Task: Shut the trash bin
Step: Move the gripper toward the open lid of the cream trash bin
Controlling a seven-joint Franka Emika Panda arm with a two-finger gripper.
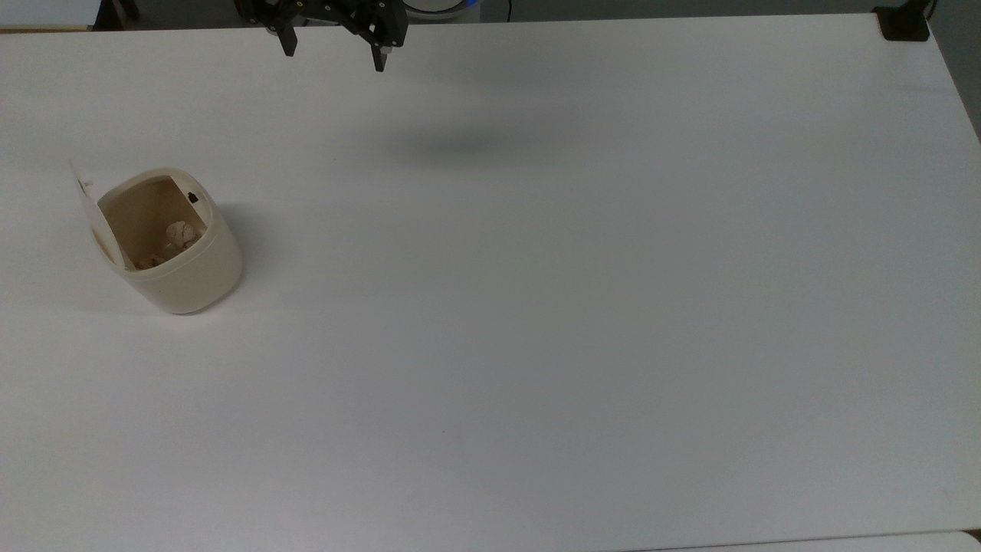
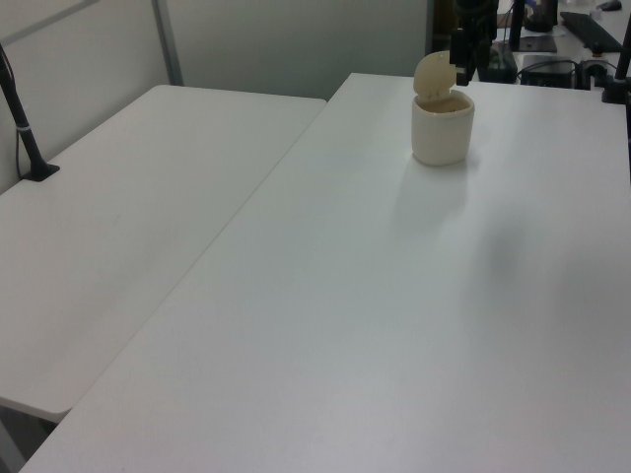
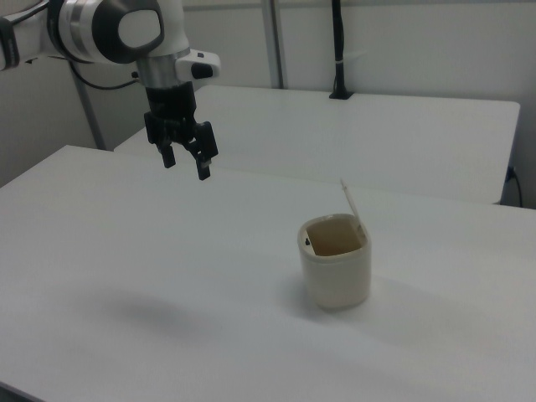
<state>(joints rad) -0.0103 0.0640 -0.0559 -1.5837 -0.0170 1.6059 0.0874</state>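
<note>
My pincer (image 3: 185, 165) hangs high above the tabletop (image 3: 151, 276) in the upper left of the right view, pointing downward from a white and silver arm (image 3: 117, 32) that reaches in from the left edge of that frame. Its two black fingers (image 3: 203, 170) stand spread wide with nothing between them. In the top view the pincer (image 1: 333, 55) sits at the upper edge, left of centre, with a soft shadow on the tabletop (image 1: 536, 345) below it.

The trash bin (image 1: 170, 241) stands upright at the left of the top view, well apart from my pincer. Its lid (image 1: 93, 218) is raised, standing nearly upright at the bin's left rim in that frame, and crumpled paper (image 1: 178, 234) lies inside. A small black latch (image 1: 192, 198) shows inside the rim. In the right view the trash bin (image 3: 336, 270) sits right of centre, lower than the pincer.

Open white surface lies between us. A second white table (image 2: 118, 217) stands alongside, at the left of the left view.
</note>
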